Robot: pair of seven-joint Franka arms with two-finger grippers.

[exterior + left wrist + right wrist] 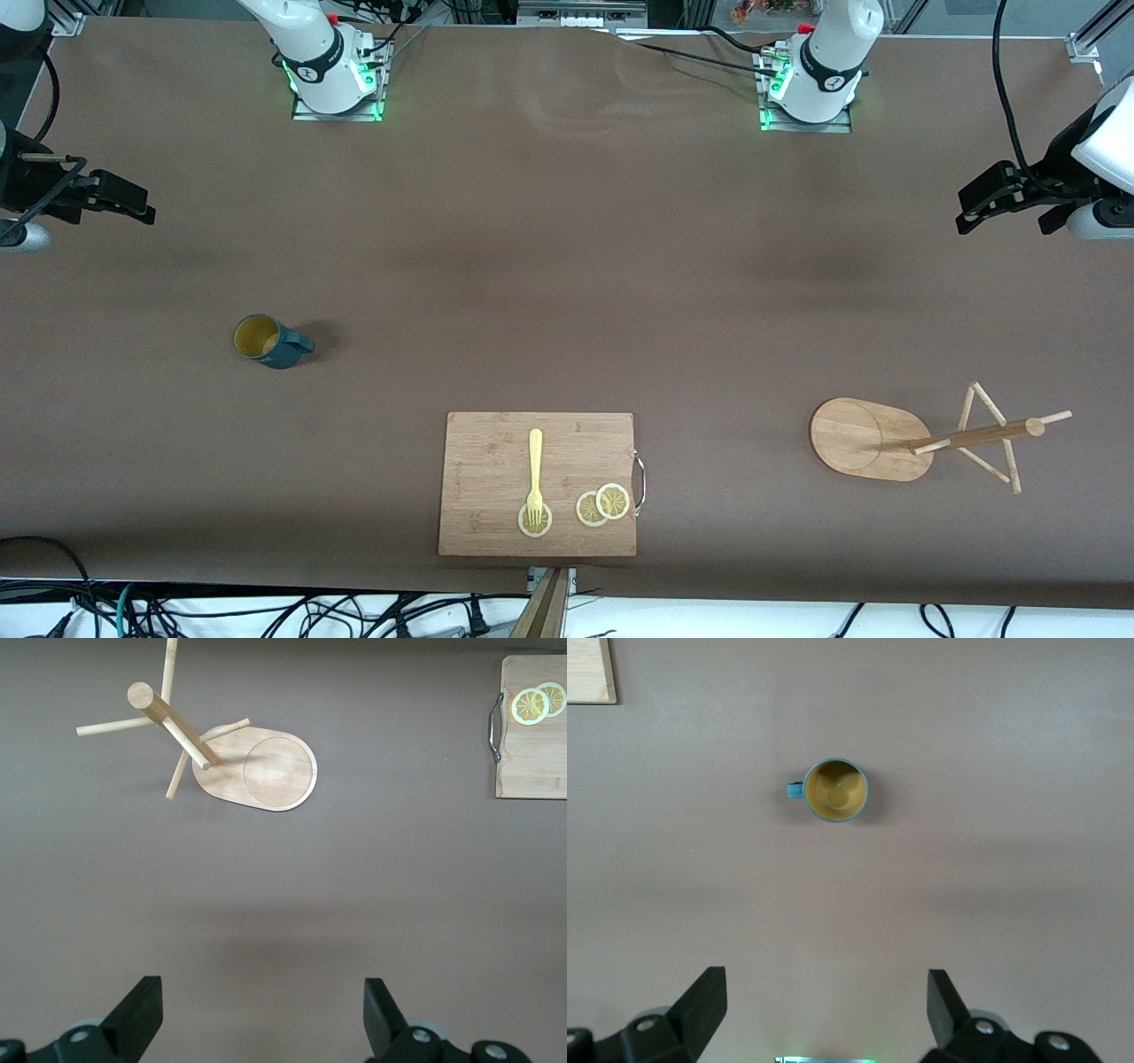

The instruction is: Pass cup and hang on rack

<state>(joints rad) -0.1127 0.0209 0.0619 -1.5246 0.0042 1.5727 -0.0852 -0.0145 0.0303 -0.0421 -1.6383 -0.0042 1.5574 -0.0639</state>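
The dark teal cup (266, 342) with a yellow inside stands upright on the brown table toward the right arm's end; the right wrist view shows the cup (835, 790) from above with its small handle. The light wooden rack (869, 439) stands on its oval base toward the left arm's end, and the left wrist view looks down on the rack (262, 769) with its post and pegs. My right gripper (75, 209) hangs open and empty high over its end of the table, fingers (700, 1005) wide apart. My left gripper (1010, 217) hangs open and empty over the other end, fingers (137, 1014) spread.
A rectangular wooden cutting board (496, 452) lies near the front edge between cup and rack, carrying a yellow fork (534, 465) and lemon slices (602, 505). Its metal handle (640, 480) faces the rack's side. Cables run along the table's front edge.
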